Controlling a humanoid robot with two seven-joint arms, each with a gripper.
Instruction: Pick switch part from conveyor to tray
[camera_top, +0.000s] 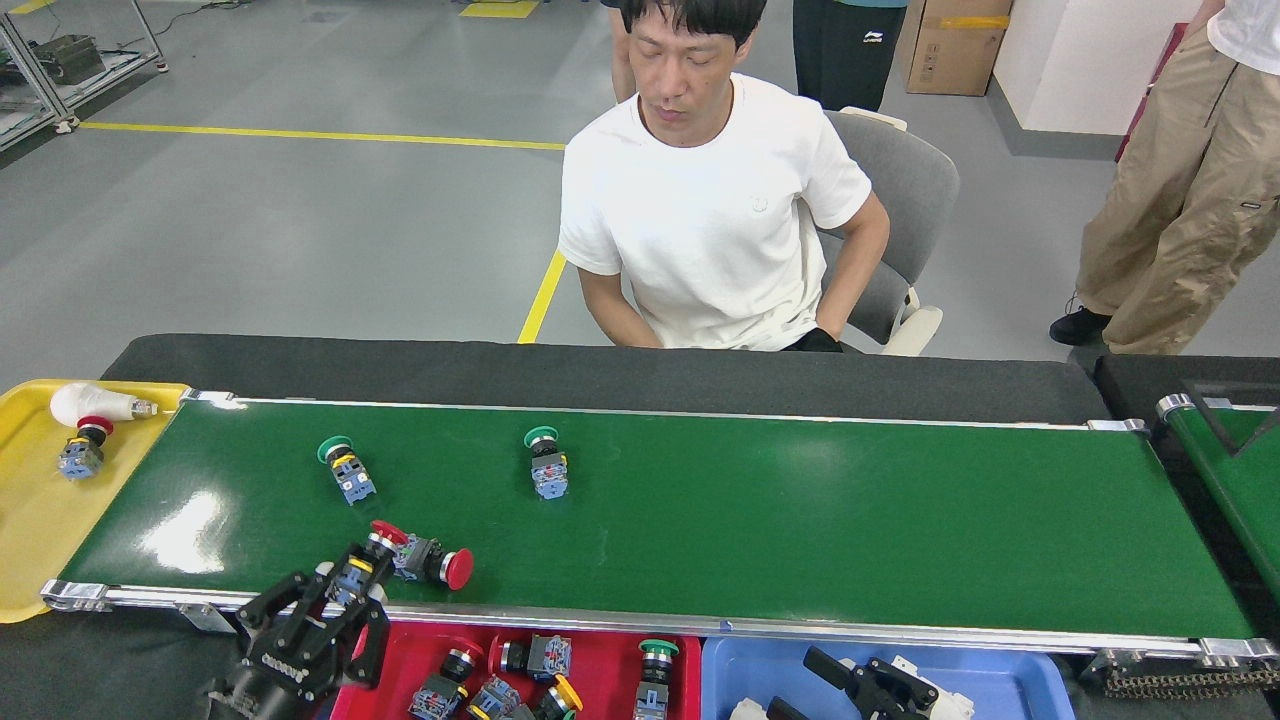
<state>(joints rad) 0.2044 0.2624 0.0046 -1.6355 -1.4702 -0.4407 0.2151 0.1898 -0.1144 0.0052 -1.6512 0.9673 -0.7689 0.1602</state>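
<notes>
Holding switches: red tray — blue tray; left jaws clamp switch, right apart.

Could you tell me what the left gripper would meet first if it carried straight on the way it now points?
The left gripper points up and right across the conveyor. It would likely meet the red mushroom-head switch lying just ahead, though depth is unclear.

factory or industrial workshop floor. indicators: grey sealed concrete floor with yellow lane markings; a green belt conveyor with silver rails; red, blue and yellow sorting trays along its near edge and left end; metal racking at far left; a cardboard carton at far right.
</notes>
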